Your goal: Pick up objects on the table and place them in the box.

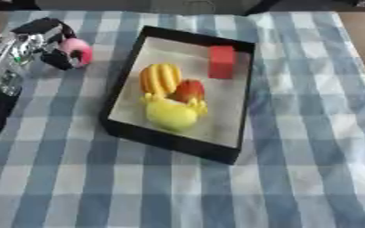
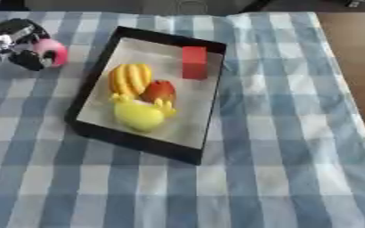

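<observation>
Pink, rounded and seemingly light, a small object (image 1: 77,50) is held at ten o'clock from the box (image 1: 246,80) by the left hand (image 1: 44,43), fingers curled round it; it is judged smooth, so best gripped across its middle; a red block (image 1: 221,62) and yellow fruit (image 1: 169,113) already lie inside.

Black box (image 1: 128,84) — shallow, pale-floored, askew on a blue-and-white checked cloth (image 1: 310,147). Inside lay a red block (image 1: 221,62) near the far right corner, a ribbed yellow-orange fruit (image 1: 160,78), a red-orange fruit (image 1: 188,91) beside it, and a yellow fruit (image 1: 171,113) nearest the front. Left hand (image 1: 51,44) — at the upper left, outside the box, fingers curled round a pink object (image 1: 78,50).
</observation>
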Motion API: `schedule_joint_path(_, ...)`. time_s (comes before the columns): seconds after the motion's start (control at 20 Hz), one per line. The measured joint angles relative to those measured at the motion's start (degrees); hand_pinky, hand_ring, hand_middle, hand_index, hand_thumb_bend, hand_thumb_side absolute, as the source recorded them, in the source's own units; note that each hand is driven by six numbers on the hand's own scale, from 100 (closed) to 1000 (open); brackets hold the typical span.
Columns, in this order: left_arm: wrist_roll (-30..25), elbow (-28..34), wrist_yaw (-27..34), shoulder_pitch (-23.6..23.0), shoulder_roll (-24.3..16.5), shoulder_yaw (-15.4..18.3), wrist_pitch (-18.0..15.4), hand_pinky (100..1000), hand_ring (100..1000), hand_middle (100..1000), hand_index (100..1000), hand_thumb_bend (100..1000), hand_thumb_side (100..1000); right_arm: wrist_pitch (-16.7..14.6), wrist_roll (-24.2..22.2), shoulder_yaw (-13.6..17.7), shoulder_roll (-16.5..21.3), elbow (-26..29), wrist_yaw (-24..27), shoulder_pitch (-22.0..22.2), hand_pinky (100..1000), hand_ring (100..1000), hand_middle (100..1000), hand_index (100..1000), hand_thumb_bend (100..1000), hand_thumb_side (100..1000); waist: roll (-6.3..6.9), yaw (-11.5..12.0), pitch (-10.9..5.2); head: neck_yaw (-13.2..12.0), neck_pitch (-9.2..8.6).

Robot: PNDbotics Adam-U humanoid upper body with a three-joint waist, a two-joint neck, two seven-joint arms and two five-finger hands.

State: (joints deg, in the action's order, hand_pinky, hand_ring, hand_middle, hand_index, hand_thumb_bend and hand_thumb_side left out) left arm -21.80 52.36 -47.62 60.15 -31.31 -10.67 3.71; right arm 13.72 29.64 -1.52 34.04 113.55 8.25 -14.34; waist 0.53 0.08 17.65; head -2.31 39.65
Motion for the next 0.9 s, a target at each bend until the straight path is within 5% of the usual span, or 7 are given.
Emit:
schedule_joint_path(0.25, -0.52, 15.64, 6.1, 0.94, -1.09, -3.88, -1.93, 786, 675, 661, 660, 100, 100, -0.73, 0.64, 0.42, 0.03, 0.0, 0.05, -0.36, 796, 828, 619, 780, 100, 636, 0.0, 0.3, -0.04, -0.1, 0.52)
schedule_joint_path(0.5, -4.87, 28.8, 10.6, 1.45, -1.36, -11.28, -4.9, 785, 690, 662, 667, 140, 102, -2.18, 2.02, 1.22, 0.81, 0.0, 0.62, -1.76, 797, 828, 621, 781, 100, 621, 0.0, 0.21, -0.06, -0.6, 0.55)
schedule_joint_path(0.9, -10.96, 29.01, 10.34, 1.46, 0.86, -20.2, -8.17, 789, 709, 670, 680, 224, 117, -2.26, 1.73, 1.26, 1.55, 0.0, 1.12, -2.57, 797, 828, 621, 781, 100, 629, 0.02, -0.06, -0.07, -1.14, 0.56)
